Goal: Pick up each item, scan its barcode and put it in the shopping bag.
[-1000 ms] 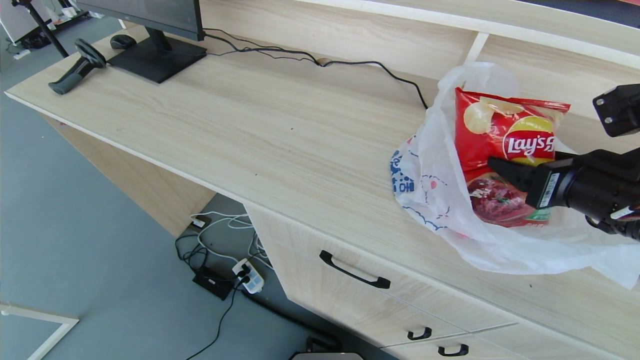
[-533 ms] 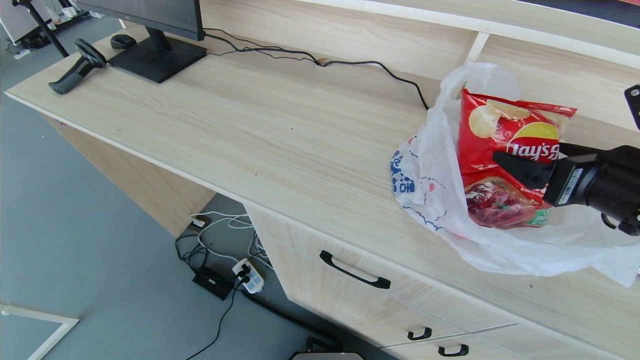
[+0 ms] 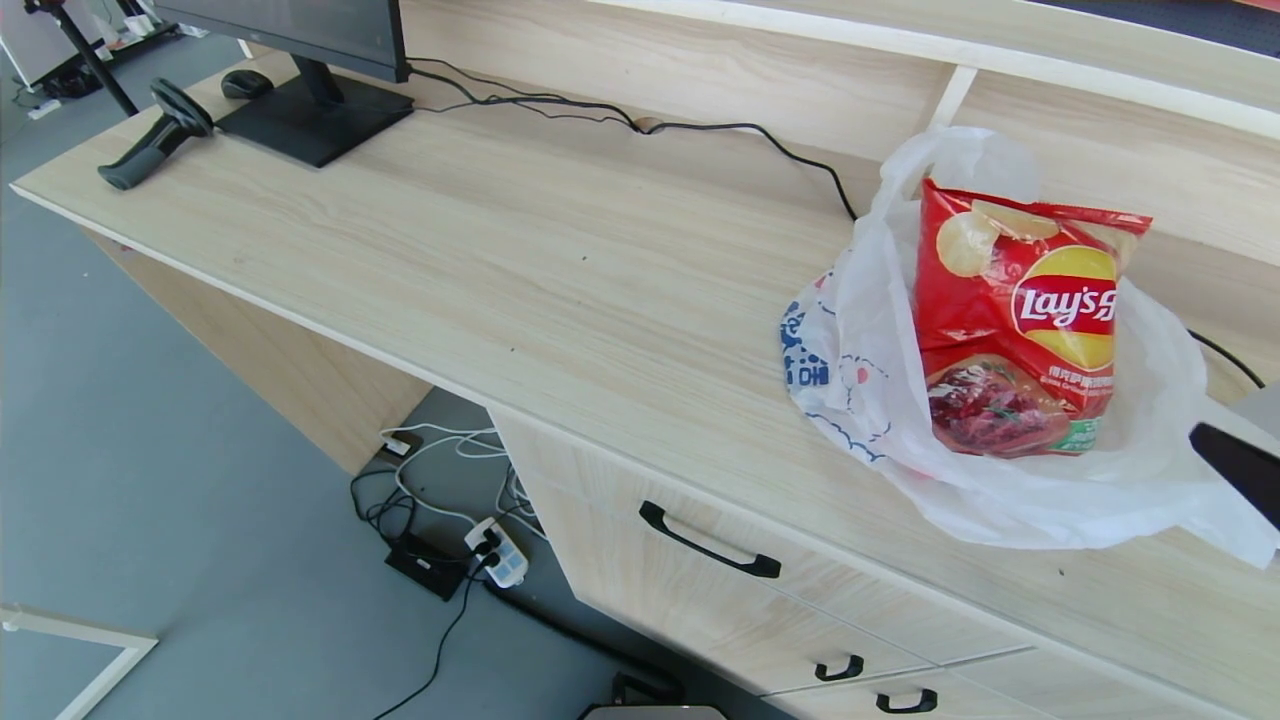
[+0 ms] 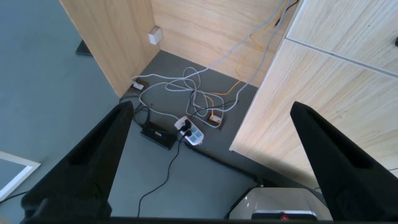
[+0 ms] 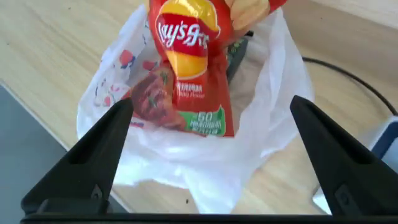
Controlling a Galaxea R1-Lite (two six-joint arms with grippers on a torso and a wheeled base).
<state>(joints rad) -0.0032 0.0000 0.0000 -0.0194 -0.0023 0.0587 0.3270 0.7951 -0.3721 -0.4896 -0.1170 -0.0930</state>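
Observation:
A red chips bag [image 3: 1020,320] stands upright inside the white plastic shopping bag [image 3: 860,380] on the right part of the wooden counter. In the right wrist view the chips bag [image 5: 189,68] sits in the shopping bag [image 5: 273,106], with a dark item [image 5: 238,53] tucked behind it. My right gripper [image 5: 211,162] hovers open a short way back from the bag, holding nothing; one of its fingers [image 3: 1238,465] shows at the counter's right edge. My left gripper [image 4: 211,165] hangs open and empty over the floor beside the counter.
A black handheld scanner [image 3: 152,137], a mouse [image 3: 245,83] and a monitor stand [image 3: 315,112] sit at the counter's far left. A black cable [image 3: 760,135] runs along the back. Drawers [image 3: 710,540] face front; cables and a power strip [image 4: 189,129] lie on the floor.
My right gripper let go of the chips bag and pulled back to the right and toward the counter's front. The chips bag stays standing in the shopping bag.

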